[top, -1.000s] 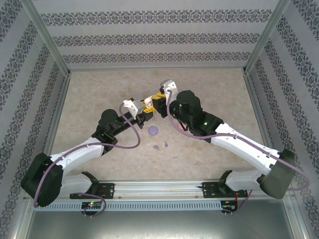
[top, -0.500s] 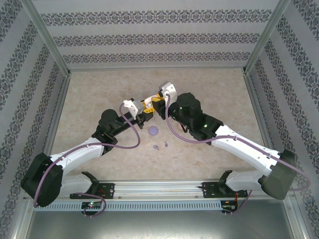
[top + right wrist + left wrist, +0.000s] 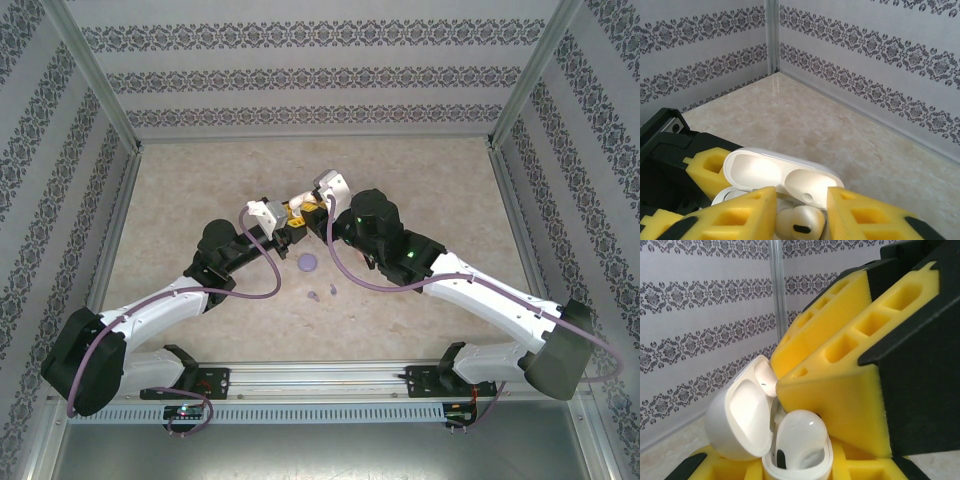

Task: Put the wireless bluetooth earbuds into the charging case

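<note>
Toward the worktop's (image 3: 200, 180) near edge: two purple earbuds (image 3: 313, 296), loose, with a round purple piece (image 3: 308, 262) just beyond. At mid-worktop: left claw (image 3: 291, 213) clenched on the open white charging case (image 3: 740, 420) (lid (image 3: 752, 170) tipped back). Right claw (image 3: 801, 215) over it, fingers (image 3: 745, 215) flanking a pale earbud (image 3: 799, 222) at the case mouth; gripped or released, cannot tell.

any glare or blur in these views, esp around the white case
Left wrist: small glare spot on the white earbud in the open charging case, wallpaper behind is readable. Right wrist: pale sheen on the table below the corner post, case lid sharp. Top external: even light, no hard shadows, loose purple earbuds too small for detail.
</note>
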Tool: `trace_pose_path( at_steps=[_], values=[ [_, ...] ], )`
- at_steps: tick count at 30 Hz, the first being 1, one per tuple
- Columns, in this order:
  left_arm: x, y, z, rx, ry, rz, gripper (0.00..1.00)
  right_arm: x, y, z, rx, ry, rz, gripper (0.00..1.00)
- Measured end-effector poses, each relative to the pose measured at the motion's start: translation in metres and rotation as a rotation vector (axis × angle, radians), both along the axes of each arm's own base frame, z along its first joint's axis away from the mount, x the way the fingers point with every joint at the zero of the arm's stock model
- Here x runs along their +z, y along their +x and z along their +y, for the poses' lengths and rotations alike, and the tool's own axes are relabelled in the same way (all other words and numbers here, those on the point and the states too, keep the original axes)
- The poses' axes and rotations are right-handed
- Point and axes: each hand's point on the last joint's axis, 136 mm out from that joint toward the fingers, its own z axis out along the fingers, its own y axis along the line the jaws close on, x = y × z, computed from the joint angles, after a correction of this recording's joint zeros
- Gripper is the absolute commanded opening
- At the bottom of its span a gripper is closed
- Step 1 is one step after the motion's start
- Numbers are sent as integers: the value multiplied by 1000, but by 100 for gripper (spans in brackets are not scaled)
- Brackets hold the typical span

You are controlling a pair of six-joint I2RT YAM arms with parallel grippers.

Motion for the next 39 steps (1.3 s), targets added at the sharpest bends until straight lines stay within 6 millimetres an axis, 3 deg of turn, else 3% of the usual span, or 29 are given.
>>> trace_pose_path(
  at_steps=[13,31,39],
  values=[
    [0,-1,-1,-9,1,-1,0,2,-4,-8,-24,3,-7,49],
    [-1,-2,-2,-18,7,-7,0,-1,-15,-18,-22,30,10,73],
    [2,-1,-1,-6,3,-15,0,-3,-27,-26,1,22,35,80]
  ],
)
